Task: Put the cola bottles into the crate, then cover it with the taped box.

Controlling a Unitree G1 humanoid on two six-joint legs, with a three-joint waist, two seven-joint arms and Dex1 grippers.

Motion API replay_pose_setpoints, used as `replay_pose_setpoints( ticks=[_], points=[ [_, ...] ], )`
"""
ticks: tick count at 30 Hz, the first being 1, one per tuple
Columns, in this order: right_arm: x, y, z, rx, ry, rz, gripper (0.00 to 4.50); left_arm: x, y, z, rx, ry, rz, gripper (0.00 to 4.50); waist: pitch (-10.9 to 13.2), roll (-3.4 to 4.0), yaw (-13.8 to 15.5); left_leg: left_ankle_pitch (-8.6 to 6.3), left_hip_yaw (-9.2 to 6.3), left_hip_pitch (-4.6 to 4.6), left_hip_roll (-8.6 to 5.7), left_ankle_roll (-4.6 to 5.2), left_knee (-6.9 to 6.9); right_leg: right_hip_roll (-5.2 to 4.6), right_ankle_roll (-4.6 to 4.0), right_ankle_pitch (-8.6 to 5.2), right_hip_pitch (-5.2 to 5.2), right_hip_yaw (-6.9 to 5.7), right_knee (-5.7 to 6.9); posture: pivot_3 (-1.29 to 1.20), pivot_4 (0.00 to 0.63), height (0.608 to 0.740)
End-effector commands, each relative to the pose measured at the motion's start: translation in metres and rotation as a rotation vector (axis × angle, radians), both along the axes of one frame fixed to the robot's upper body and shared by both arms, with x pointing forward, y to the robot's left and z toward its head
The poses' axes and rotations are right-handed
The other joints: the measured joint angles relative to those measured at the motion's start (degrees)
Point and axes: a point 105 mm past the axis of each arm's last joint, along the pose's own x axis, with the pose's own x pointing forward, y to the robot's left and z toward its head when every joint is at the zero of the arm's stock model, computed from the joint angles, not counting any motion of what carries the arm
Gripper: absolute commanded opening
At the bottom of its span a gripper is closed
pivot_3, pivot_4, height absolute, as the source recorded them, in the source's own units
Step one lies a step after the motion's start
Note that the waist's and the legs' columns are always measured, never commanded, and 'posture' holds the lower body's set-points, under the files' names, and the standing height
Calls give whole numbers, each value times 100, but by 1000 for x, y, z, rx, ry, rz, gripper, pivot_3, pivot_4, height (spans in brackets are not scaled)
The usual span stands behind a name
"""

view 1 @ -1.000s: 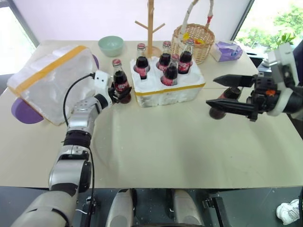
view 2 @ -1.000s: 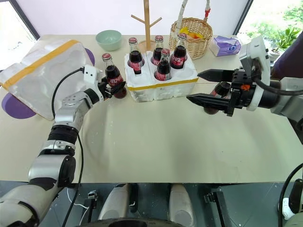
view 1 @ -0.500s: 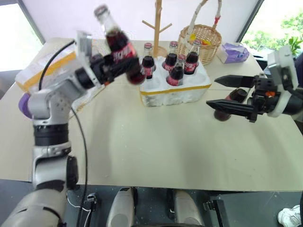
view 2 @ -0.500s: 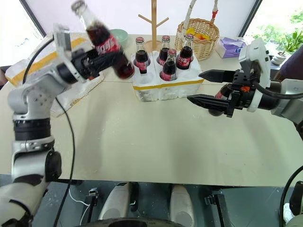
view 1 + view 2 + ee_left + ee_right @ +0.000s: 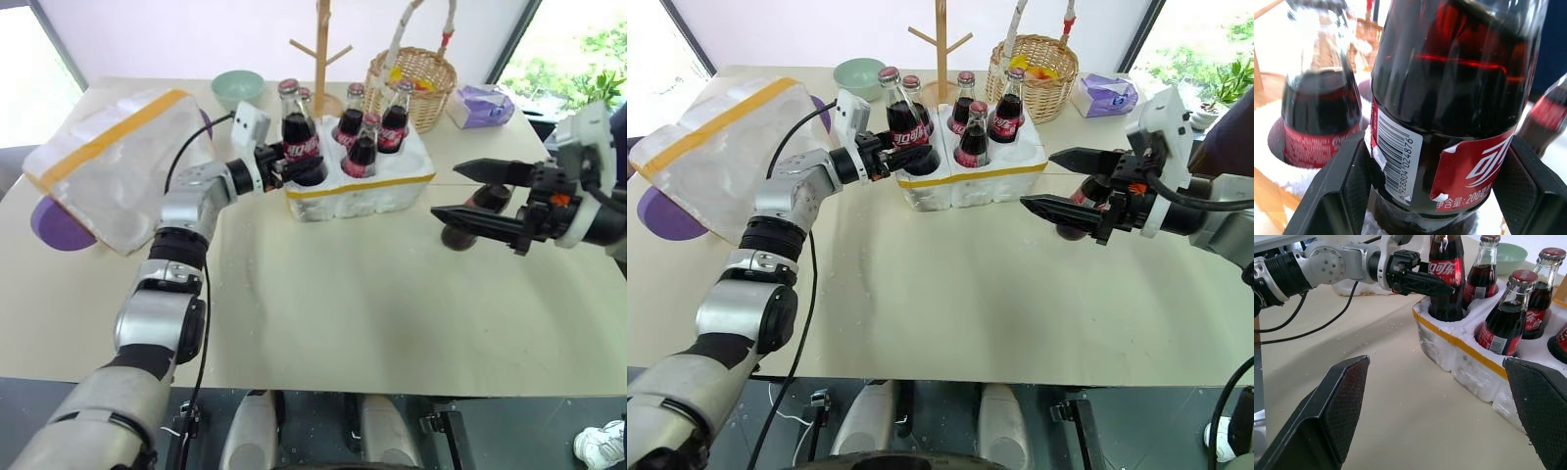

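The left pincer (image 5: 286, 164) grips a small glass cola bottle with a red label (image 5: 301, 147), its base entering the near-left hole of the low white styrofoam crate (image 5: 362, 191). Next it should press it down, then let go. The right pincer (image 5: 468, 193) hangs wide over the desk (image 5: 372, 294), empty; behind it lies the last bottle (image 5: 477, 208).

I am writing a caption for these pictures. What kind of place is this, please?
Probably an indoor test room or lab beside windows, not a kitchen. A plain beige table holds staged props: a styrofoam crate of cola bottles, a wicker basket and a wooden peg stand. Greenery shows outside.
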Motion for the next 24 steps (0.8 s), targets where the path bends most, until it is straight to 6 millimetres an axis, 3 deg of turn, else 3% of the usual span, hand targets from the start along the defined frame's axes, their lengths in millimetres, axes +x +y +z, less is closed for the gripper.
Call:
replay_pose_setpoints(
  ticks=[1,3,5,8,12,14,16,18,21,24],
  points=[
    [-5,1,11,9,-62,7,4500,4,-13,10,65,-96,13,2812,0,0,1,0,0,1,0,0,1,0,0,0,2,0,1,0,150,740],
    [-3,2,11,11,-63,6,4500,7,-17,1,65,-64,33,3860,0,0,7,0,0,2,0,0,1,0,0,0,3,0,0,0,150,740],
    [-2,2,10,7,-66,5,4500,9,-20,-4,68,-58,43,4478,-1,0,17,0,-1,5,0,0,2,-1,0,0,7,0,0,0,150,740],
    [-2,1,11,5,-67,4,4500,9,-14,2,42,-77,55,4478,-2,1,9,0,-1,10,-1,1,4,-2,-1,0,14,0,-2,0,150,740],
    [-5,-4,13,9,-70,-10,4500,2,3,29,-76,-77,30,4478,-2,1,-1,0,-2,9,0,0,6,-2,-1,0,14,0,-1,0,150,740],
    [-12,-12,14,20,-67,-33,4500,-18,19,62,-209,-64,-67,4478,-1,0,-11,0,-3,8,1,0,4,-1,0,0,12,0,1,0,150,740],
    [-21,-23,11,39,-43,-65,4500,-50,33,88,-270,-73,-200,4478,-1,0,-38,0,-4,5,3,0,0,0,0,0,4,0,8,0,150,740],
    [-28,-30,7,52,-19,-91,4500,-73,39,97,-269,-77,-272,4478,-2,3,-79,0,-6,5,4,0,-6,0,1,-2,-3,1,22,0,150,740],
    [-36,-51,-12,61,25,-225,4500,-119,44,91,-160,-44,-425,4478,-7,5,-115,0,-11,25,3,0,-3,0,3,-4,21,-1,21,0,150,740],
    [-37,-62,-27,50,41,-315,4500,-140,37,63,-21,6,-486,4478,-7,5,-147,-2,-9,76,2,-2,-4,-1,-17,-18,76,-2,3,0,150,740]
  ],
)
